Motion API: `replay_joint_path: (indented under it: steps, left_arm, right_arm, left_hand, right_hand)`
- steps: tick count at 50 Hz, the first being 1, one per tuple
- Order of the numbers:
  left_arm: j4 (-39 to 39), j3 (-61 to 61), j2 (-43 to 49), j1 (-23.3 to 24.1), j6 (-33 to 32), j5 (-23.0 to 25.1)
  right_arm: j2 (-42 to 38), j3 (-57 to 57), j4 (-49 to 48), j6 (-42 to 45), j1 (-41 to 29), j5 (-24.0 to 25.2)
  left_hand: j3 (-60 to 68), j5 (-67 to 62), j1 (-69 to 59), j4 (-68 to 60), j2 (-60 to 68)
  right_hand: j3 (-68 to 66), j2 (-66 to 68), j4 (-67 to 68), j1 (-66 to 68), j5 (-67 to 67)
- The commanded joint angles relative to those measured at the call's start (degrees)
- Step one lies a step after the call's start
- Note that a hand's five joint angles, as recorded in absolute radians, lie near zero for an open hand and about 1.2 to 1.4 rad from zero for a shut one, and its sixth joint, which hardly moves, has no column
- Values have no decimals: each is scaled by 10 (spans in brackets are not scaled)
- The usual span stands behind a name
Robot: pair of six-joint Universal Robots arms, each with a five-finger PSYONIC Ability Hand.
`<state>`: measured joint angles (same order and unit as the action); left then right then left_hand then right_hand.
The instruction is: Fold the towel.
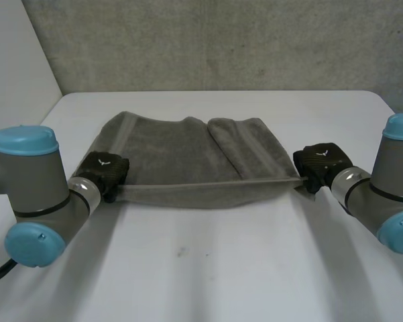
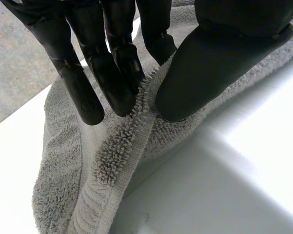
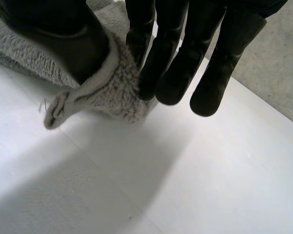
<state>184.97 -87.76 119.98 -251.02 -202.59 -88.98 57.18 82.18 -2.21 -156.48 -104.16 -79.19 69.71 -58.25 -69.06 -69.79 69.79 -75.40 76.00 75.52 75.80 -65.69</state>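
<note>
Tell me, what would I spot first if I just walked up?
A grey towel lies in the middle of the white table, its near edge pulled straight. The left hand pinches one near corner and the right hand the other, fingers against thumb.

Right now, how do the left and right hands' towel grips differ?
The left hand pinches the towel at its hem, cloth running past its fingers; the right hand pinches a corner whose tip pokes past its thumb. The left hand overlaps the towel; the right hand sits beyond it. Both hold its taut near edge.
</note>
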Motion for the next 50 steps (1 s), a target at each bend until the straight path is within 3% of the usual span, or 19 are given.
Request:
replay_joint_path:
  steps: [1,2,3,5,8,17,39,45,47,48,49,50]
  left_arm:
    - [15,-12,0,0,0,0]
    - [15,-14,0,0,0,0]
    - [15,-14,0,0,0,0]
    - [15,-14,4,0,-2,-3]
    - [20,-15,8,-3,2,-5]
    - [54,-35,13,-16,-4,-6]
    - [98,-40,17,-100,-5,-8]
    - [97,-43,14,-120,-6,-8]
    - [94,-48,9,-122,-6,-8]
    - [94,-48,9,-122,-6,-8]
    - [94,-51,4,-122,-6,-8]
    - [94,-51,4,-122,-6,-8]
  right_arm:
    - [21,8,3,2,1,22]
    - [21,8,3,2,1,22]
    - [25,12,3,7,0,33]
    - [28,16,3,14,-2,39]
    - [36,23,3,34,-3,41]
    - [56,24,4,53,1,42]
    - [96,16,5,56,35,42]
    - [97,16,5,74,45,41]
    - [97,16,5,80,45,40]
    - [97,16,5,80,45,40]
    - [97,17,5,80,45,40]
    - [97,17,5,80,45,40]
  left_hand:
    - [-5,-10,-2,5,-5]
    - [-169,155,163,170,-170]
    - [-171,156,165,172,-172]
    - [-374,359,367,375,-375]
    - [-438,424,432,439,-439]
    - [-442,427,435,443,-443]
    - [-346,331,339,347,-347]
    - [-228,214,222,229,-229]
    - [-91,76,85,92,-92]
    - [-90,76,84,91,-91]
    - [26,-41,-33,-25,25]
    - [27,-42,-34,-27,27]
  right_hand:
    - [-46,40,45,42,-43]
    - [-46,40,45,42,-43]
    - [-46,40,45,42,-43]
    - [-46,40,45,42,-43]
    - [-46,40,45,42,-43]
    - [-46,40,45,42,-43]
    - [-46,40,45,42,-43]
    - [-46,40,45,42,-43]
    - [-46,40,45,42,-43]
    - [-46,40,45,42,-43]
    - [-46,40,45,42,-43]
    - [-46,40,45,42,-43]
